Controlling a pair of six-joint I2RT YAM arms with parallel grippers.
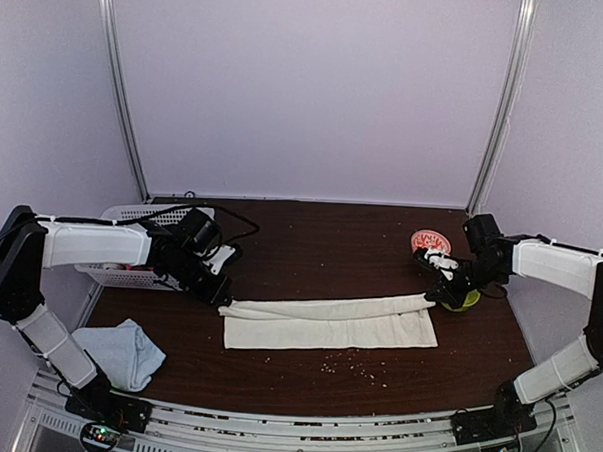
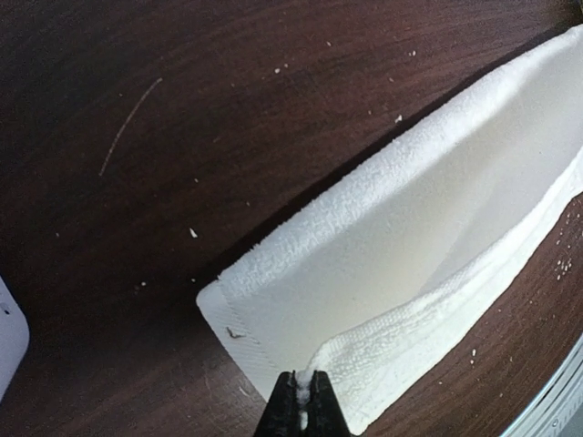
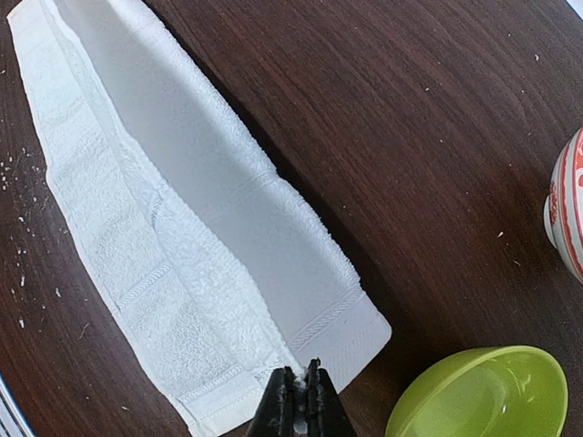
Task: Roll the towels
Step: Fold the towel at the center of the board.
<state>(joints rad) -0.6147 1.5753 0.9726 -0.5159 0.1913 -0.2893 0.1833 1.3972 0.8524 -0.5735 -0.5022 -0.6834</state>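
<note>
At the middle of the dark wooden table (image 1: pixel 321 247), the cream-white towel (image 1: pixel 327 324) stretches from 9 to 3 o'clock (one long edge raised off the wood). The left gripper (image 2: pixel 303 378) is clamped on its 9 o'clock end, and the right gripper (image 3: pixel 301 369) pinches its 3 o'clock end. The pale blue towel (image 1: pixel 126 350) lies crumpled at 8 o'clock, well apart. A lime-green bowl (image 3: pixel 478 393) sits just beside the right gripper.

One camera high, two close.
The top camera looks down from far back over the whole bench (image 1: pixel 321 237). The wrist cameras look past the left claw (image 2: pixel 301 381) and right claw (image 3: pixel 301 371), very near, each at one end of the white towel (image 1: pixel 327 322) that all three views share.
</note>
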